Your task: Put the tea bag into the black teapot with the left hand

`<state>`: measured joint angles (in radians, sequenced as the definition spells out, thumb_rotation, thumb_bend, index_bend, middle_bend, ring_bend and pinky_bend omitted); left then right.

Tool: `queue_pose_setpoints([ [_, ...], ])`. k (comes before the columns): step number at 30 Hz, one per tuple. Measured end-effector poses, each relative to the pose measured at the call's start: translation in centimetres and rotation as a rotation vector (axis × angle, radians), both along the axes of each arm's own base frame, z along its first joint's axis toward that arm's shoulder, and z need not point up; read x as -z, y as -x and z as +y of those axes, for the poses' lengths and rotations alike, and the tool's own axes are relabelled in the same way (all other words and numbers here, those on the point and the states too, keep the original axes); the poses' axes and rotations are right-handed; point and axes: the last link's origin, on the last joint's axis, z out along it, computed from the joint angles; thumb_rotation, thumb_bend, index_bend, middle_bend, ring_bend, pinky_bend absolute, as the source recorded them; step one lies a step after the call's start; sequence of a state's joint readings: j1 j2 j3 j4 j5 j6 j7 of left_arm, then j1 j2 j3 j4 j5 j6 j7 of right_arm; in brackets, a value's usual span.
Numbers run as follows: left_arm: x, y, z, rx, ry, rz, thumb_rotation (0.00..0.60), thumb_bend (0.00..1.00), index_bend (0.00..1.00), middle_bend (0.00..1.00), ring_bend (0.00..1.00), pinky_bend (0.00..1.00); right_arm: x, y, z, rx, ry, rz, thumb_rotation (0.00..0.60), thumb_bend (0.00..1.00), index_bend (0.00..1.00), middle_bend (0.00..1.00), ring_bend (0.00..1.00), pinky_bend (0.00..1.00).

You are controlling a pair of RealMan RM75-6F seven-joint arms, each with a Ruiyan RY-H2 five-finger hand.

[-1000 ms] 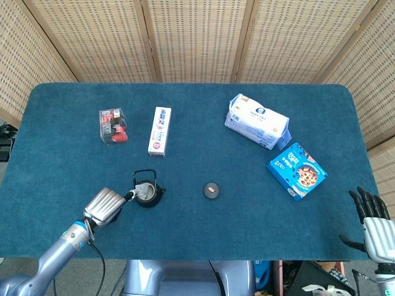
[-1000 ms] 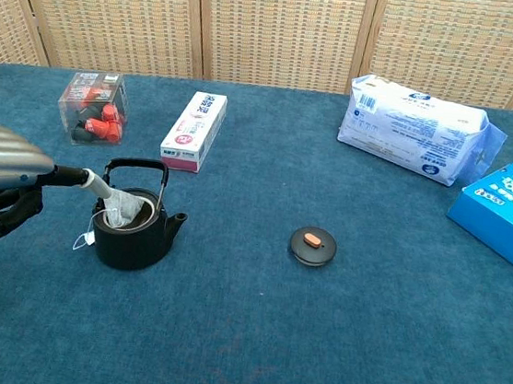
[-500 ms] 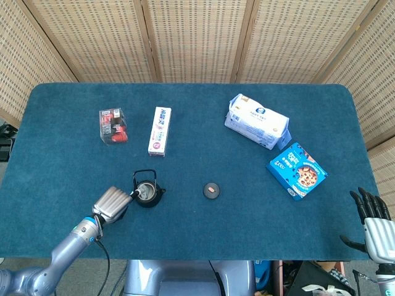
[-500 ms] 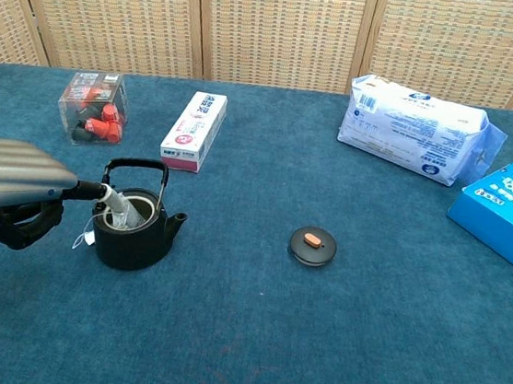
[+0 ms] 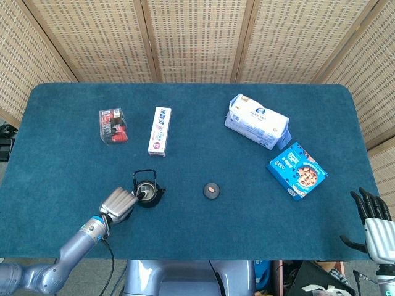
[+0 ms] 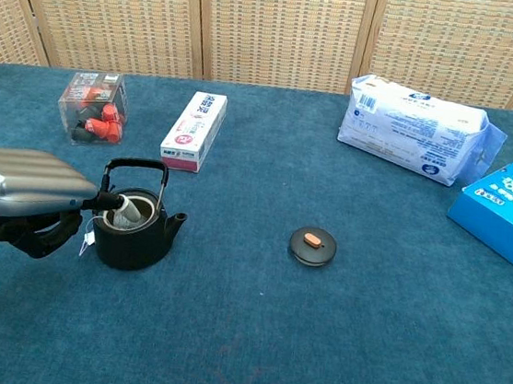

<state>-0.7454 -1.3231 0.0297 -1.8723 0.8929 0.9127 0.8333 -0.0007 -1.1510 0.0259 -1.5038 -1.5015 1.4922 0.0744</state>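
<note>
The black teapot (image 5: 148, 195) (image 6: 131, 235) stands lidless near the table's front left, handle upright. The white tea bag (image 6: 127, 214) sits in its mouth, mostly below the rim, and its paper tag (image 6: 87, 238) hangs outside on the left. My left hand (image 5: 119, 204) (image 6: 25, 186) lies just left of the pot, with its fingertips (image 6: 109, 201) pinching the top of the tea bag at the rim. The teapot's round lid (image 5: 212, 190) (image 6: 313, 245) lies on the cloth to the right. My right hand (image 5: 372, 223) hovers off the table's front right corner, fingers spread, holding nothing.
Behind the pot lie a white toothpaste box (image 5: 160, 131) (image 6: 194, 129) and a clear box of red items (image 5: 113, 126) (image 6: 93, 108). A white packet (image 5: 257, 121) (image 6: 417, 129) and a blue cookie box (image 5: 297, 170) (image 6: 509, 216) sit at the right.
My left hand has moved right and lower toward the teapot, and the tea bag has sunk from above the rim down into the pot's mouth. The right hand has stayed put.
</note>
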Motion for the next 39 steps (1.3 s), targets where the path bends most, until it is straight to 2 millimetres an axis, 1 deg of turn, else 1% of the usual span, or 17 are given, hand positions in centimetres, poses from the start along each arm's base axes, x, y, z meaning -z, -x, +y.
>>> queue_pose_setpoints([
  [6, -1.1, -0.4, -0.4, 0.019, -0.034, -0.035, 0.6, 1.0, 0.1, 0.8, 0.72, 0.66, 0.0, 0.0, 0.0, -0.002, -0.001, -0.001, 0.6, 0.06, 0.0, 0.0, 0.0, 0.0],
  [11, -2.3, -0.3, -1.0, 0.033, -0.07, -0.074, 0.6, 1.0, 0.1, 0.79, 0.72, 0.65, 0.1, -0.1, -0.2, -0.008, -0.004, -0.001, 0.6, 0.06, 0.0, 0.0, 0.0, 0.0],
  [15, -3.4, 0.1, -1.6, 0.036, -0.113, -0.114, 0.6, 1.0, 0.1, 0.76, 0.69, 0.64, 0.2, -0.2, -0.3, -0.013, -0.007, -0.001, 0.6, 0.06, 0.0, 0.0, 0.0, 0.0],
  [18, -4.4, 0.7, -1.9, 0.029, -0.176, -0.15, 0.6, 1.0, 0.1, 0.71, 0.64, 0.62, 0.2, -0.3, -0.4, -0.018, -0.009, -0.001, 0.6, 0.06, 0.0, 0.0, 0.0, 0.0],
  [20, -5.1, 1.1, -2.1, 0.029, -0.222, -0.175, 0.6, 1.0, 0.1, 0.64, 0.58, 0.61, 0.3, -0.4, -0.5, -0.022, -0.011, -0.001, 0.6, 0.06, 0.0, 0.0, 0.0, 0.0],
  [23, -6.4, 2.4, -2.8, 0.024, -0.305, -0.215, 0.6, 1.0, 0.1, 0.52, 0.48, 0.58, 0.3, -0.6, -0.7, -0.03, -0.014, -0.001, 0.6, 0.06, 0.0, 0.0, 0.0, 0.0],
  [25, -7.3, 3.6, -3.3, 0.011, -0.361, -0.228, 0.6, 0.99, 0.1, 0.47, 0.43, 0.56, 0.4, -0.6, -0.7, -0.034, -0.016, -0.001, 0.6, 0.06, 0.0, 0.0, 0.0, 0.0],
  [27, -7.9, 4.7, -3.7, -0.002, -0.399, -0.233, 0.6, 0.93, 0.09, 0.42, 0.38, 0.54, 0.4, -0.7, -0.8, -0.038, -0.019, 0.0, 0.6, 0.06, 0.0, 0.0, 0.0, 0.0],
  [29, -8.4, 5.5, -4.0, -0.013, -0.434, -0.243, 0.6, 0.81, 0.09, 0.33, 0.3, 0.47, 0.5, -0.8, -0.9, -0.043, -0.021, 0.0, 0.6, 0.06, 0.0, 0.0, 0.0, 0.0],
  [30, -8.7, 5.9, -4.2, -0.018, -0.453, -0.248, 0.6, 0.74, 0.09, 0.28, 0.24, 0.41, 0.5, -0.9, -1.0, -0.048, -0.022, 0.001, 0.6, 0.06, 0.0, 0.0, 0.0, 0.0],
  [31, -8.9, 6.2, -4.4, -0.02, -0.468, -0.252, 0.6, 0.69, 0.08, 0.24, 0.2, 0.36, 0.5, -1.0, -1.0, -0.05, -0.023, 0.001, 0.6, 0.06, 0.0, 0.0, 0.0, 0.0],
  [33, -9.4, 6.7, -4.7, -0.026, -0.502, -0.263, 0.6, 0.57, 0.05, 0.11, 0.07, 0.19, 0.6, -1.1, -1.1, -0.058, -0.027, 0.003, 0.6, 0.06, 0.0, 0.0, 0.0, 0.0],
  [35, -10.1, 7.7, -5.4, -0.04, -0.551, -0.278, 0.6, 0.47, 0.02, 0.03, 0.01, 0.07, 0.7, -1.2, -1.3, -0.064, -0.03, 0.007, 0.6, 0.06, 0.0, 0.0, 0.0, 0.0],
  [36, -10.5, 8.4, -5.8, -0.051, -0.58, -0.283, 0.6, 0.43, 0.01, 0.0, 0.0, 0.02, 0.7, -1.3, -1.3, -0.067, -0.032, 0.008, 0.6, 0.06, 0.0, 0.0, 0.0, 0.0],
  [38, -11.0, 9.5, -6.6, -0.071, -0.616, -0.282, 0.6, 0.38, 0.0, 0.0, 0.0, 0.0, 0.7, -1.4, -1.4, -0.073, -0.036, 0.01, 0.6, 0.06, 0.0, 0.0, 0.0, 0.0],
  [39, -11.3, 10.0, -7.1, -0.084, -0.633, -0.282, 0.6, 0.37, 0.0, 0.0, 0.0, 0.0, 0.8, -1.5, -1.4, -0.078, -0.039, 0.012, 0.6, 0.06, 0.0, 0.0, 0.0, 0.0],
])
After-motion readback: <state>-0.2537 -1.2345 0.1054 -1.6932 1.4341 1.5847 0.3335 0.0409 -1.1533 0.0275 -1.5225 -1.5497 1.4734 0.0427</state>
